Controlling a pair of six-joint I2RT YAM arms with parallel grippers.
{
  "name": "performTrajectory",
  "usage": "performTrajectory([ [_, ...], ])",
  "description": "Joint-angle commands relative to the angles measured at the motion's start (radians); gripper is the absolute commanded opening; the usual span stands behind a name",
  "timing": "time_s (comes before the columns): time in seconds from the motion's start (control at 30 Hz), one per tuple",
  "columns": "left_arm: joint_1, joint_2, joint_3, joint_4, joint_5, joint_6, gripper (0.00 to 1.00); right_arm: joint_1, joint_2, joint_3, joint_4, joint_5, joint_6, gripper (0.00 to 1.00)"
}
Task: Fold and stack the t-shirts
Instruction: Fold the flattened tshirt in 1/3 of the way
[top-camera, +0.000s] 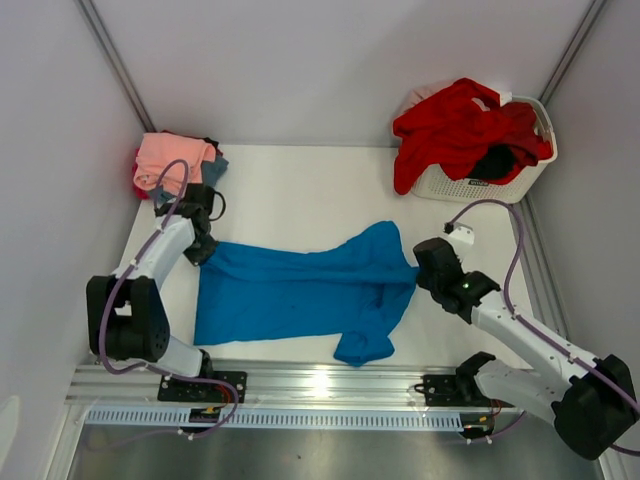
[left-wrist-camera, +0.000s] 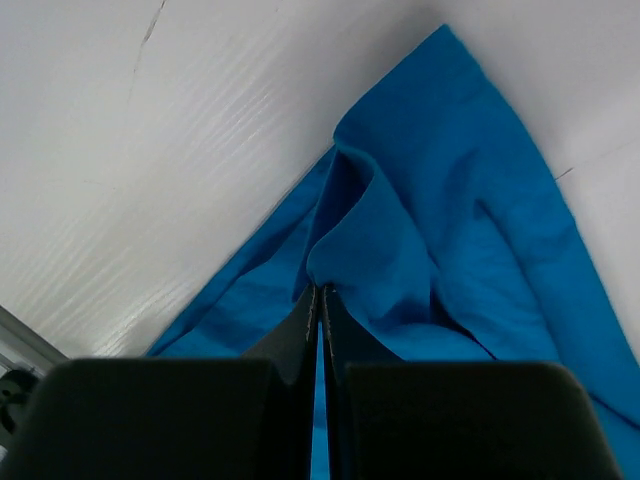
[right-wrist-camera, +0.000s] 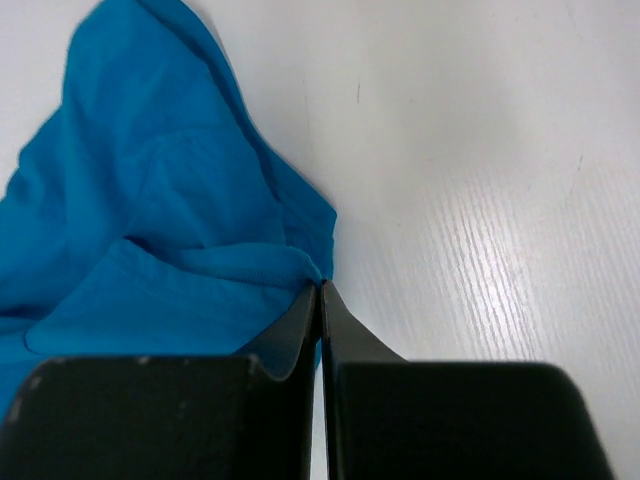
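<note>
Black left gripper (left-wrist-camera: 320, 292) and right gripper (right-wrist-camera: 320, 287) are clamped on opposite ends of the bright blue cloth t-shirt (top-camera: 290, 290)

Fixtures and surroundings

A white table (top-camera: 300, 195) is enclosed by pale wall panels (top-camera: 330, 60), which are joined at grey corner struts (top-camera: 108, 60). A white slatted basket (top-camera: 455, 186) is placed at the far right corner of the table, close to the panels. An aluminium rail (top-camera: 330, 380) is fitted along the near edge, with a slotted white cable duct (top-camera: 300, 417) mounted just in front of it.
</note>
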Motion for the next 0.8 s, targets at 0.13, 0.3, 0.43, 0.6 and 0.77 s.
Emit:
performTrajectory([
  [0.13,-0.025,-0.051,-0.091,0.002,0.016,-0.068,0.00,0.024,0.058,-0.056,0.037,-0.068,0.085,0.00],
  [0.3,-0.025,-0.059,-0.122,-0.022,-0.010,-0.112,0.01,0.048,0.102,-0.074,0.049,-0.062,0.099,0.00],
  [0.43,-0.024,-0.060,-0.130,-0.037,-0.027,-0.151,0.01,0.051,0.103,-0.091,0.076,-0.051,0.086,0.00],
  [0.6,-0.012,-0.066,-0.139,-0.011,0.012,-0.128,0.13,0.053,0.098,-0.084,0.072,-0.008,0.102,0.37],
  [0.77,-0.004,-0.161,-0.131,-0.008,0.029,-0.103,0.65,0.053,0.003,-0.064,0.060,0.059,0.064,0.54],
])
